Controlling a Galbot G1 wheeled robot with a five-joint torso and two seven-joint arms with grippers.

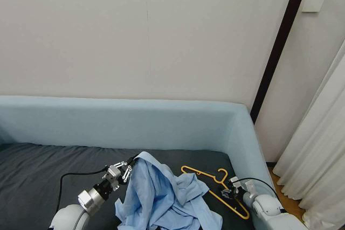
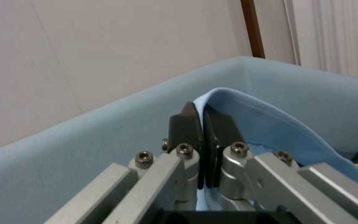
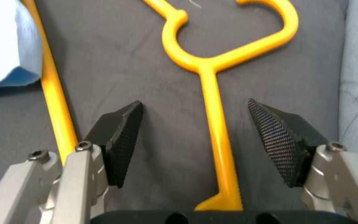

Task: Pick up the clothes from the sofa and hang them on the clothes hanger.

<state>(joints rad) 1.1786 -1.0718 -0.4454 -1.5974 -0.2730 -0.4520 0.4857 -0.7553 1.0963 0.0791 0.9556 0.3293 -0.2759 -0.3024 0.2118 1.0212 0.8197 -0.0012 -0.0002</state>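
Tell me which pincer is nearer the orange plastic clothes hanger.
Right. The right pincer is open astride a bar of the hanger; the left pincer is farther away, shut on the light blue shirt.

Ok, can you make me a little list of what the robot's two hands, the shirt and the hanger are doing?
left gripper: shut, pinching an edge of the blue shirt and holding it up
right gripper: open, one finger on each side of the yellow hanger bar
blue shirt: mostly heaped on the dark seat of the sofa
yellow hanger: lying flat on the seat beside the shirt
shirt on hanger: not yet
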